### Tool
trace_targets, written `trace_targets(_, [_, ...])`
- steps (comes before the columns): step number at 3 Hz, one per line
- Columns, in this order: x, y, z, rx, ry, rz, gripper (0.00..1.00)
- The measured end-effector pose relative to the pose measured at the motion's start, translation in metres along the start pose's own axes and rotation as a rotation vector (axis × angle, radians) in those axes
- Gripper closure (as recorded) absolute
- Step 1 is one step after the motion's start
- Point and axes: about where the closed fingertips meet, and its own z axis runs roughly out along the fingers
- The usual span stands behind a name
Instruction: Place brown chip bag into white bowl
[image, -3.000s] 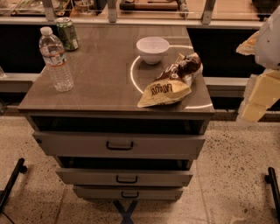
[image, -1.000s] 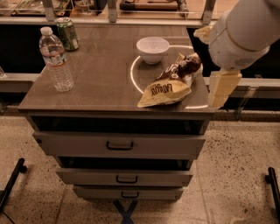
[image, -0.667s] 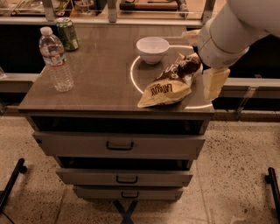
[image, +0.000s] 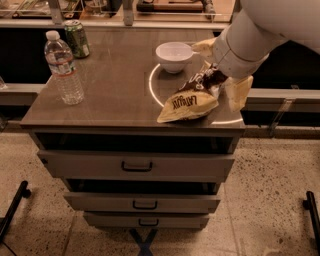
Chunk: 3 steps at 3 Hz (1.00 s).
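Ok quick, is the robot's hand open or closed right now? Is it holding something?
Gripper: open, its fingers on either side of the dark end of the chip bag, which lies on the table next to the bowl.

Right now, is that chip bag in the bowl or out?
Out. The brown chip bag lies on the cabinet top beside the white bowl, which looks empty; the tool is at the bag's dark end.

arm (image: 272, 22): thick white forearm enters from the upper right, sloping down and to the left | gripper (image: 221, 70): at the arm's lower end, right of centre in the view, held low | fingers (image: 239, 92): pale yellow, spread well apart, one up-left, one down-right
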Motion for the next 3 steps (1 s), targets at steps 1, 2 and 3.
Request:
trace_targets(1, [0.0,-0.005,0.016,-0.037,0.015,-0.097,0.0])
trace_targets(2, [0.002,-0.008,0.036,-0.054,-0.008,-0.22,0.0])
trace_targets(3, [0.002,-0.008,0.036,-0.055,-0.008,-0.241,0.18])
